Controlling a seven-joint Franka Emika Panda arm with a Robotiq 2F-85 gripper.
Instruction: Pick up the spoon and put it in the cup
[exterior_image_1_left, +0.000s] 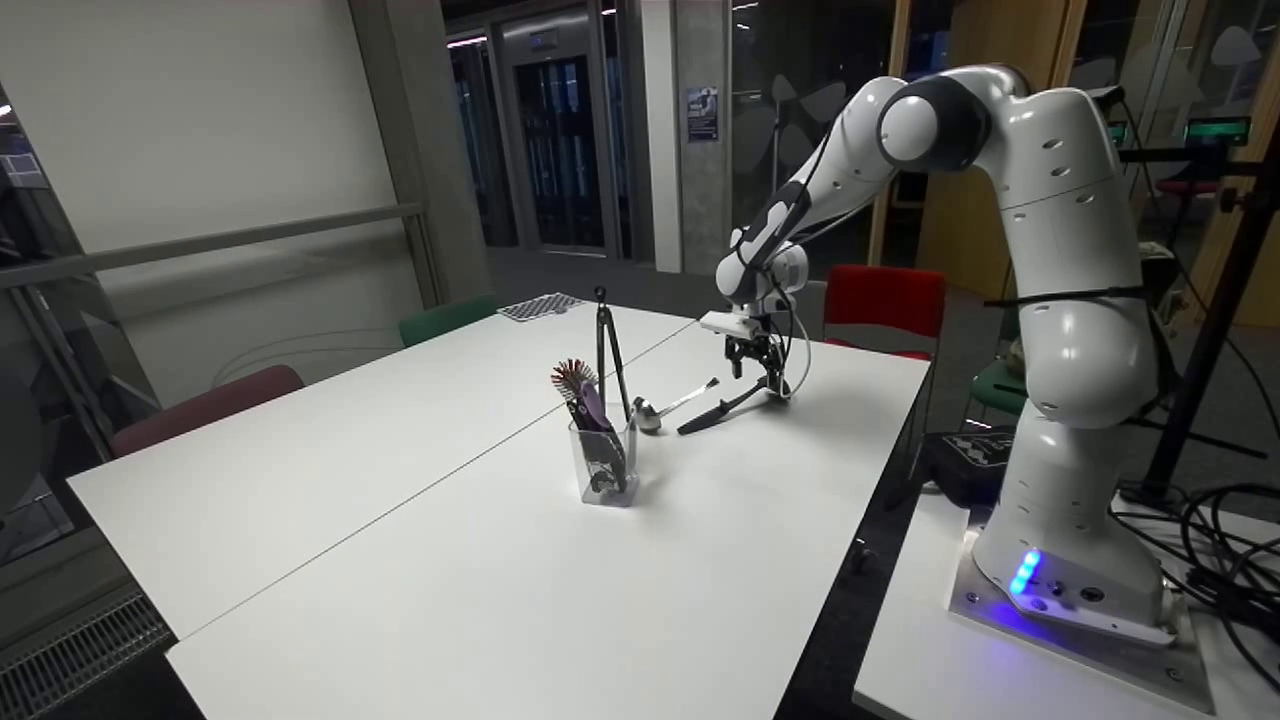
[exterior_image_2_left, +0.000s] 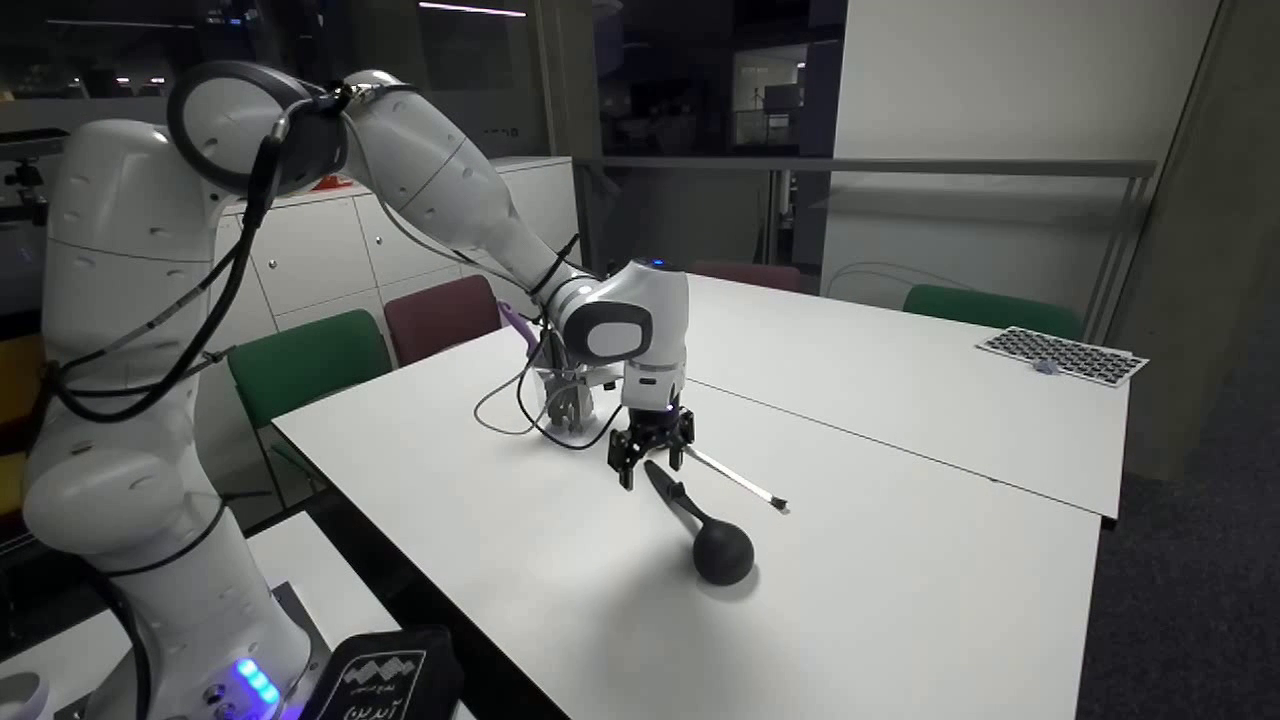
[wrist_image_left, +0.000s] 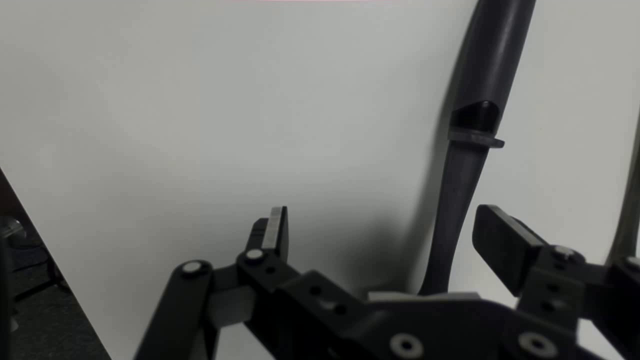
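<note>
Metal spoon (exterior_image_1_left: 680, 402), one: lies unheld on the counter (exterior_image_1_left: 480, 600); in an exterior view, laid from eight o'clock (bowl end) to two o'clock.

Clear tumbler (exterior_image_1_left: 584, 460), one: upright, near the bowl, between seven and eight o'clock from it; contains a hairbrush (exterior_image_1_left: 574, 382) and, it seems, a tong-like black utensil (exterior_image_1_left: 601, 340).

Step in hand, as judged: approach before grasping; ladle not yet picked up.

Black ladle (exterior_image_2_left: 715, 540), one: in the wrist view its stem shows between the fingers (wrist_image_left: 500, 240), closer to the one at three o'clock, contact not evident.

Tool (exterior_image_2_left: 651, 474), one: fingers set wide, gripping nothing, aimed toward six o'clock above the ladle.

Next move, as judged: with the black ladle as target, a small shift toward four o'clock in an exterior view, clear of the metal spoon, over the ladle, then alignment, lowering and closing. Risk: closing beside the ladle.

Panda arm (exterior_image_1_left: 1060, 190), one: in an exterior view, elbow bent high, forearm slanting down toward half past seven, wrist upright above the counter.
</note>
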